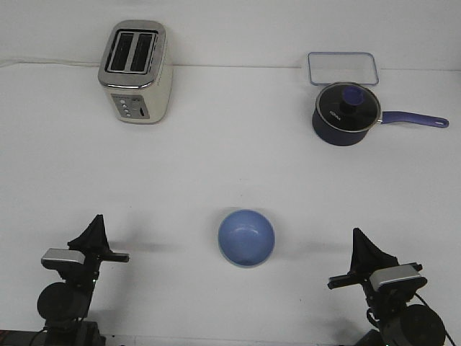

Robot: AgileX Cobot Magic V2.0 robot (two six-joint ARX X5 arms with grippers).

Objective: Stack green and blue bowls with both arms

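Near the worktop's front edge, mid-width, sits the blue bowl; no green bowl in sight, possibly nested beneath. Both my pincers, left and right, hang empty at the front corners; both are pressed together. Next: likely confirm stack.

matte blue bowl, glossy saucepan, brushed-metal-topped toaster, smooth white table.

One blue bowl sits between the two grippers, the only bowl in view. One left gripper and one right gripper make two claws in all. Well beyond the left gripper stands one toaster; well beyond the right gripper are one saucepan and one clear container
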